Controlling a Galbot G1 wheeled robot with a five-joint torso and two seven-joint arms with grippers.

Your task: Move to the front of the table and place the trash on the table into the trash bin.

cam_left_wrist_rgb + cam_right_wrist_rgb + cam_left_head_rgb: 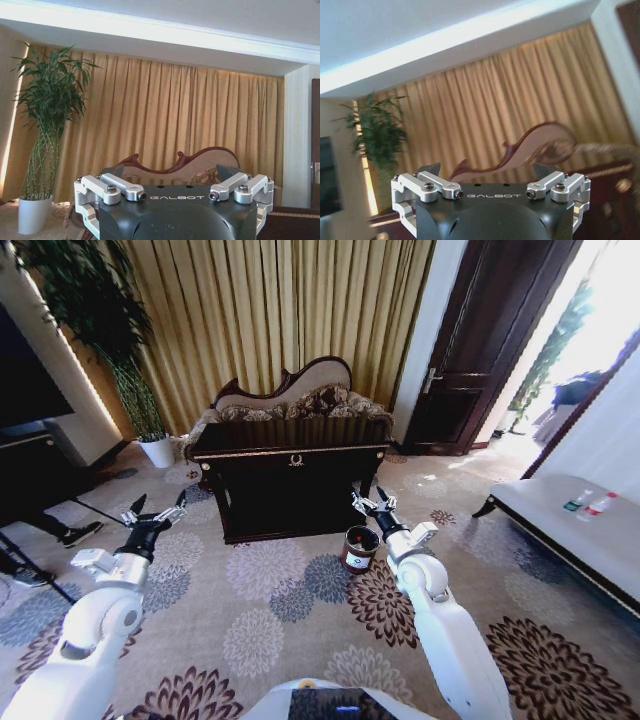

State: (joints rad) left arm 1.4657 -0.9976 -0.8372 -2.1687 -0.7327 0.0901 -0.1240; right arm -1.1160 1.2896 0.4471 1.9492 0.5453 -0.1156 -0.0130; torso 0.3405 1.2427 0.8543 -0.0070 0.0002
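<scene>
White rounded arms, black wrists, silver screwed linkages, GALBOT lettering on each dark gripper housing.

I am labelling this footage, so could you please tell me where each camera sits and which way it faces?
Head view: high on the robot, looking forward and down at the table, trash bin, carpet; both arms, left gripper, right gripper, jaws open.
Left wrist view: on the left arm, angled up at curtain, plant; own gripper body.
Right wrist view: on the right arm, tilted up at curtain, ceiling; own gripper body.
Shared: the sofa's carved back, all three.
</scene>
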